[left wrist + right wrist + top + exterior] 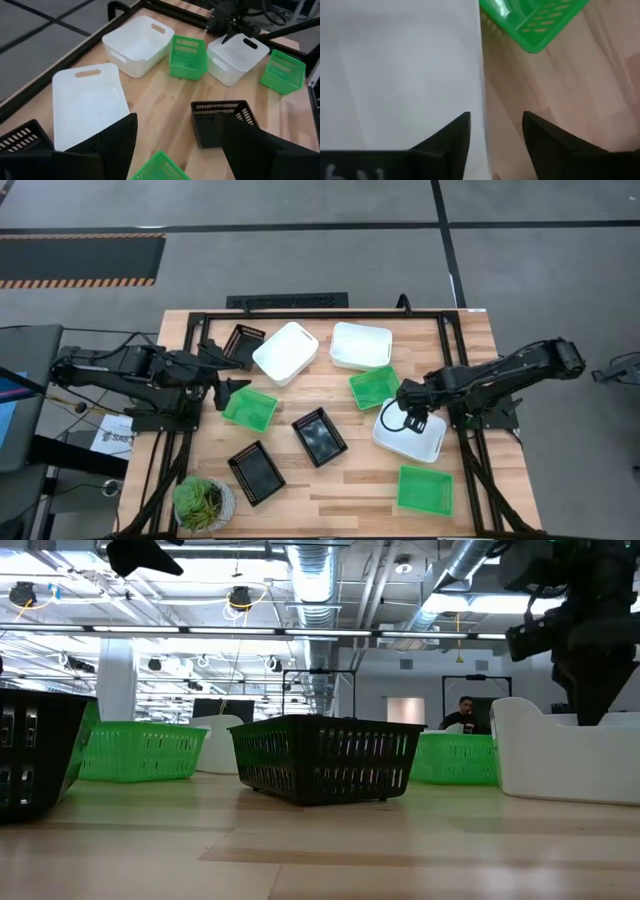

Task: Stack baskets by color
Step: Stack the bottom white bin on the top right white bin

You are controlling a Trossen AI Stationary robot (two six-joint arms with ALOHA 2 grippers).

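Observation:
My right gripper (401, 420) points down, open, over the far side wall of a white basket (410, 435) at the table's right. In the right wrist view one finger stands inside that wall (479, 75) and one outside it, over bare wood. My left gripper (228, 391) hovers open above a green basket (250, 408) at the left. Two more white baskets (285, 352) (361, 345) lie at the far side, the left one open side up. Other green baskets (374, 387) (424, 490) and black baskets (319, 436) (256, 473) (243, 343) rest on their bottoms.
A potted green plant (203, 502) stands at the near left corner. A black metal frame (300, 315) runs along the far and side edges. Bare wood lies between the near black baskets and the near right green basket.

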